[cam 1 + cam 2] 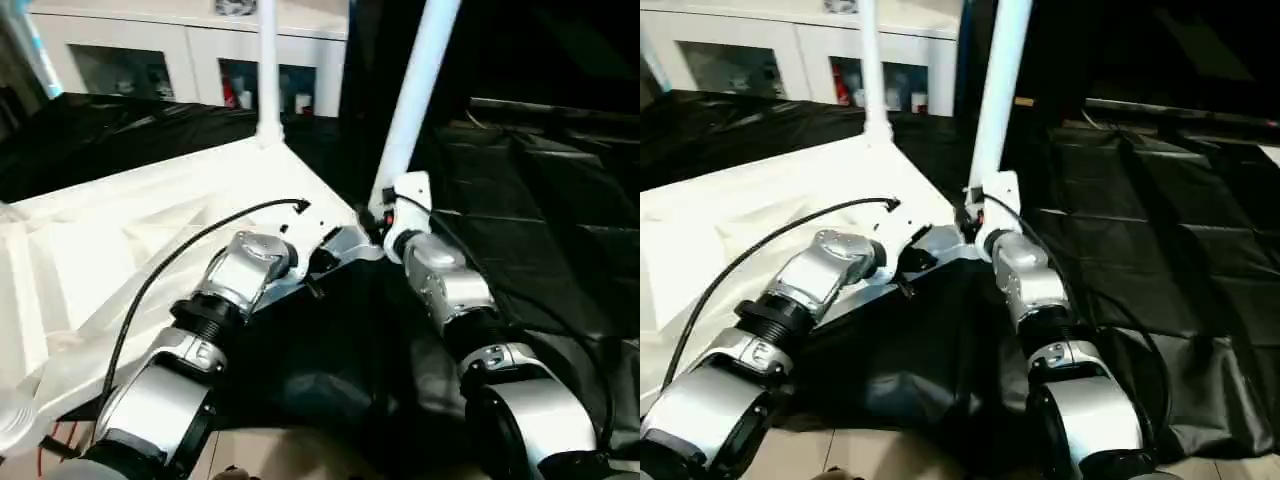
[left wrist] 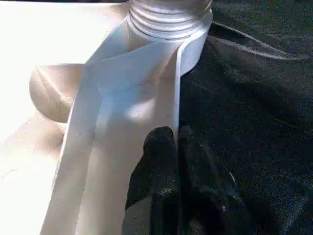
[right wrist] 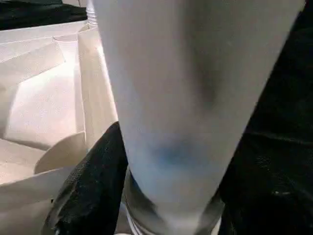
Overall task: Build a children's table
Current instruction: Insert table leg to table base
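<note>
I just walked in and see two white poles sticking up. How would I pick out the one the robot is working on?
Find the big white tabletop lying underside up on black sheeting. Two legs rise from its right corners; the nearer leg stands between the right gripper fingers, leaning right, while the other leg stands straight, untouched.

Light fell hard on the upturned white table top (image 1: 130, 240), which glared nearly featureless toward its far left, its ribs barely readable. The black sheet (image 1: 540, 210) around it stayed dim, with soft grey sheen along its folds. In the left wrist view the top's flat burned out to pure white beside the corner socket (image 2: 168, 19), while the black fingers (image 2: 161, 166) lay dark. The leg (image 3: 190, 98) pressed close to the right wrist camera was out of focus, grey-shadowed with a bluish smear.
</note>
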You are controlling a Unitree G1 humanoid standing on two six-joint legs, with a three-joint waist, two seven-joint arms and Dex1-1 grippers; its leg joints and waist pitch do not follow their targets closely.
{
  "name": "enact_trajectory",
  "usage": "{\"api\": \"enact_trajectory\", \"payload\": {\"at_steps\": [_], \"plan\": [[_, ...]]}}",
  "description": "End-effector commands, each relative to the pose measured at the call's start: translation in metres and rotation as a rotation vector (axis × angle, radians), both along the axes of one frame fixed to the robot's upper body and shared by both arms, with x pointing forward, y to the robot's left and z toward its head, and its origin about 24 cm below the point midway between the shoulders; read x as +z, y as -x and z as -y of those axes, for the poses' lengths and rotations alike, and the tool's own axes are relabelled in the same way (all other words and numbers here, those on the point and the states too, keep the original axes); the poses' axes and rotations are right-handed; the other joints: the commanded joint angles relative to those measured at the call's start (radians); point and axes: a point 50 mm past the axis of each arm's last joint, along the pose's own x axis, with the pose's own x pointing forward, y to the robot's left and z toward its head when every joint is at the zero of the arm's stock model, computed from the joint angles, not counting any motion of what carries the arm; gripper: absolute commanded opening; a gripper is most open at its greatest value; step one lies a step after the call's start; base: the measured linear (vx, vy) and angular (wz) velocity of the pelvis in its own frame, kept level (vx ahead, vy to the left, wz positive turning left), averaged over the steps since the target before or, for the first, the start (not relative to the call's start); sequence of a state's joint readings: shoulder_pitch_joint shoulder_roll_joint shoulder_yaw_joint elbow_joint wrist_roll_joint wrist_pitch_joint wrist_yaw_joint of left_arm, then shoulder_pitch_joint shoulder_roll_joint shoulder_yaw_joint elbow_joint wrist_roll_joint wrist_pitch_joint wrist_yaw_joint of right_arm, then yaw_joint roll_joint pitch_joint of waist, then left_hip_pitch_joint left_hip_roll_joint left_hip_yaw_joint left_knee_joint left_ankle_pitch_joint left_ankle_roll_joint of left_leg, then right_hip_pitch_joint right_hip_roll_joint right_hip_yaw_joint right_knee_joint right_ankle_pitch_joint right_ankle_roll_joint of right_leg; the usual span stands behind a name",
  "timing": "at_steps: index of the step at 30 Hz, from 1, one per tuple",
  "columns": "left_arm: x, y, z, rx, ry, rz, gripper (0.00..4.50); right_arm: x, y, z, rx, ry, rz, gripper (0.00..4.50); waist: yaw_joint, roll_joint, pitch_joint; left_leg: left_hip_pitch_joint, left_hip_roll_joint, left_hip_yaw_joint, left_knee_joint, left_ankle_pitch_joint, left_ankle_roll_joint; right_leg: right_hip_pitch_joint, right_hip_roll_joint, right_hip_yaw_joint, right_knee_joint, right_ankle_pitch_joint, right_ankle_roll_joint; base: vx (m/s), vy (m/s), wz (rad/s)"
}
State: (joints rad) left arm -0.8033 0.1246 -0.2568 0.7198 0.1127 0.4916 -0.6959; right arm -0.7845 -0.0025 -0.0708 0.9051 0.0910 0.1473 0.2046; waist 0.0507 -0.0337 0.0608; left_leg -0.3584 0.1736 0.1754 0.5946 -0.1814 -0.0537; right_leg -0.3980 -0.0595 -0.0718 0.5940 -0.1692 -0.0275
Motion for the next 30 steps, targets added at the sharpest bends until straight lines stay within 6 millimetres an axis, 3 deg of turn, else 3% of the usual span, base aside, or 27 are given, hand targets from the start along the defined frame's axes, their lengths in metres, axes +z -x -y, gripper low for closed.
{"api": "enact_trajectory", "payload": {"at_steps": [1, 6, 10, 14, 15, 16, 17, 18, 19, 20, 22, 23, 26, 30], "plan": [[0.022, -0.004, 0.022, -0.075, 0.063, 0.087, 0.00, -0.027, 0.019, -0.035, 0.151, -0.063, -0.156, 3.13, 0.000, 0.010, -0.056, 0.014, 0.057, -0.032, -0.088, -0.378, -0.009, 0.027, -0.101, 0.053, -0.099, -0.470, -0.138, 0.000, 0.000, 0.00], [0.025, 0.001, 0.023, -0.175, 0.096, 0.121, 0.00, -0.009, 0.013, -0.035, 0.223, -0.093, -0.066, 3.66, -0.003, 0.011, -0.059, 0.010, 0.058, -0.030, -0.088, -0.349, -0.002, 0.031, -0.102, 0.056, -0.095, -0.424, -0.154, 0.000, 0.000, 0.00], [0.026, 0.007, 0.021, -0.241, 0.130, 0.113, 0.00, 0.002, 0.012, -0.027, 0.273, -0.064, 0.001, 3.92, -0.001, 0.012, -0.069, 0.001, 0.060, -0.022, -0.083, -0.236, 0.023, 0.042, -0.099, 0.058, -0.074, -0.238, -0.206, 0.000, 0.000, 0.00], [0.025, 0.016, 0.013, -0.333, 0.163, 0.109, 0.00, 0.011, 0.016, -0.008, 0.353, -0.007, 0.083, 3.92, 0.009, 0.010, -0.075, -0.003, 0.059, -0.015, -0.073, -0.117, 0.074, 0.051, -0.097, 0.058, -0.054, -0.060, -0.254, 0.000, 0.000, 0.00], [0.024, 0.021, 0.007, -0.397, 0.173, 0.114, 0.00, 0.016, 0.022, 0.009, 0.417, 0.013, 0.119, 3.92, 0.018, 0.010, -0.076, -0.004, 0.060, -0.016, -0.072, -0.091, 0.087, 0.056, -0.097, 0.057, -0.050, -0.030, -0.253, 0.000, 0.000, 0.00], [0.024, 0.021, 0.007, -0.397, 0.173, 0.114, 0.00, 0.016, 0.022, 0.009, 0.417, 0.013, 0.119, 3.92, 0.023, 0.008, -0.077, -0.004, 0.059, -0.015, -0.070, -0.080, 0.098, 0.058, -0.096, 0.057, -0.049, -0.009, -0.251, 0.000, 0.000, 0.00], [0.023, 0.023, 0.003, -0.413, 0.171, 0.107, 0.00, 0.018, 0.026, 0.016, 0.458, 0.025, 0.130, 3.92, 0.024, 0.016, -0.076, -0.003, 0.060, -0.013, -0.069, -0.079, 0.105, 0.054, -0.096, 0.058, -0.046, 0.006, -0.256, 0.000, 0.000, 0.00], [0.023, 0.025, 0.000, -0.443, 0.172, 0.115, 0.00, 0.019, 0.031, 0.021, 0.500, 0.035, 0.136, 3.92, 0.026, 0.014, -0.076, 0.000, 0.063, -0.013, -0.069, -0.080, 0.113, 0.052, -0.095, 0.058, -0.045, 0.016, -0.261, 0.000, 0.000, 0.00], [0.023, 0.029, -0.003, -0.476, 0.180, 0.116, 0.00, 0.020, 0.036, 0.027, 0.546, 0.041, 0.138, 3.92, 0.031, 0.011, -0.074, -0.002, 0.061, -0.012, -0.069, -0.094, 0.115, 0.054, -0.094, 0.056, -0.048, -0.009, -0.258, 0.000, 0.000, 0.00], [0.023, 0.033, -0.008, -0.502, 0.183, 0.098, 0.00, 0.022, 0.042, 0.034, 0.608, 0.045, 0.135, 3.92, 0.037, 0.019, -0.071, 0.001, 0.066, -0.013, -0.072, -0.123, 0.105, 0.053, -0.096, 0.057, -0.053, -0.051, -0.250, 0.000, 0.000, 0.00], [0.022, 0.036, -0.012, -0.536, 0.169, 0.099, 0.00, 0.024, 0.048, 0.039, 0.668, 0.062, 0.138, 3.92, 0.039, 0.018, -0.069, 0.003, 0.066, -0.013, -0.074, -0.150, 0.090, 0.050, -0.095, 0.057, -0.058, -0.108, -0.244, 0.000, 0.000, 0.00], [0.022, 0.038, -0.015, -0.553, 0.160, 0.096, 0.00, 0.024, 0.051, 0.042, 0.701, 0.064, 0.130, 3.92, 0.041, 0.027, -0.065, 0.006, 0.066, -0.013, -0.074, -0.175, 0.077, 0.045, -0.094, 0.058, -0.065, -0.158, -0.234, 0.000, 0.000, 0.00], [0.020, 0.044, -0.022, -0.615, 0.148, 0.084, 0.00, 0.027, 0.060, 0.049, 0.775, 0.070, 0.102, 3.92, 0.043, 0.022, -0.062, 0.009, 0.066, -0.015, -0.078, -0.216, 0.049, 0.046, -0.095, 0.058, -0.072, -0.250, -0.208, 0.000, 0.000, 0.00], [0.021, 0.053, -0.030, -0.702, 0.150, 0.058, 0.00, 0.025, 0.070, 0.056, 0.866, 0.093, 0.055, 3.92, 0.045, 0.024, -0.063, 0.007, 0.068, -0.016, -0.079, -0.206, 0.041, 0.046, -0.094, 0.058, -0.069, -0.251, -0.200, 0.000, 0.000, 0.00]]}}
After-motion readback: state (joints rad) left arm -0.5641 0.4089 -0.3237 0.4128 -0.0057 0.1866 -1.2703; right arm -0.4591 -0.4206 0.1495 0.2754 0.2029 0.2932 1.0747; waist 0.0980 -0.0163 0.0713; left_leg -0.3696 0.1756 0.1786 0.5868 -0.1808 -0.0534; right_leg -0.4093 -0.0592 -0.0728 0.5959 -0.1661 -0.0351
